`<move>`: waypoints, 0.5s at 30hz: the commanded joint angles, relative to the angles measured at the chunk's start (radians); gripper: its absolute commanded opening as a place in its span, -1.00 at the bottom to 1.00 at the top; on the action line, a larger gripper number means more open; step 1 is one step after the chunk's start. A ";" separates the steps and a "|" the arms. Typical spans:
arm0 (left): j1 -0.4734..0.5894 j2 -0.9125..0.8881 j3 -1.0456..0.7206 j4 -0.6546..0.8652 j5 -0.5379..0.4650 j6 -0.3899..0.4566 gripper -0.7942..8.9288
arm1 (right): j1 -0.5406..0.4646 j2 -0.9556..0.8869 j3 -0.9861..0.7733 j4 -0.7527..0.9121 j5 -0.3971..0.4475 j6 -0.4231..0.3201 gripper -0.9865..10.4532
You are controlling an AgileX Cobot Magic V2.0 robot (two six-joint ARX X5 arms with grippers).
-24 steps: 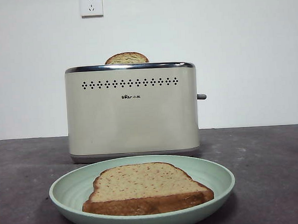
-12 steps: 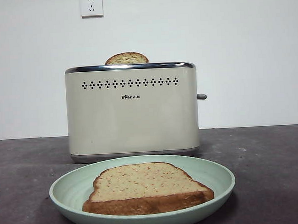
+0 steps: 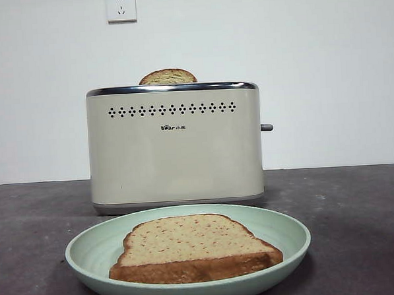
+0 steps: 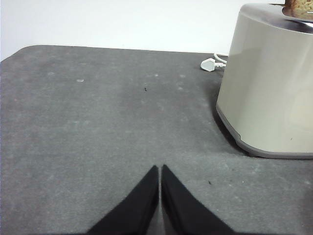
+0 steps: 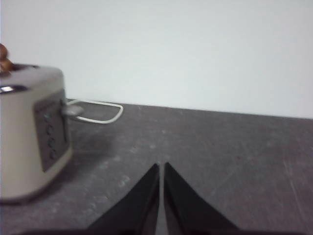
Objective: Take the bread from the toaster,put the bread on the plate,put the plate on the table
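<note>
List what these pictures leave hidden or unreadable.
- Second slice: front view, only its top shows above the toaster.
- Plate: cut off by the front view's lower edge.
- Toaster buttons: right wrist view, blurred.
- Cord: its far end is hidden behind the toaster.

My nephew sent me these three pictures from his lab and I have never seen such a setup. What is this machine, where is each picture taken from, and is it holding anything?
It is a robot with two arms at a table, each ending in a gripper of two black jaws. One picture looks level across the dark grey-brown table from a low front camera. It shows a boxy cream toaster with another slice's rounded brown top poking out. In front lies a full slice of light tan speckled bread on a round pale mint-green plate. The other two come from cameras on the wrists. The left gripper and the right gripper are both shut, hold nothing, and sit over bare table beside the toaster. A white plug lies behind it.
</note>
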 commanded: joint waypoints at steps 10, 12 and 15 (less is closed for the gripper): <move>0.001 -0.001 -0.024 -0.001 -0.004 -0.010 -0.82 | -0.009 -0.024 -0.044 -0.130 0.004 0.040 -0.82; 0.001 -0.001 -0.024 -0.001 -0.004 -0.010 -0.82 | -0.009 -0.024 -0.044 -0.149 0.005 0.040 -0.82; 0.001 -0.001 -0.024 -0.001 -0.004 -0.010 -0.82 | -0.009 -0.024 -0.044 -0.138 0.005 0.040 -0.82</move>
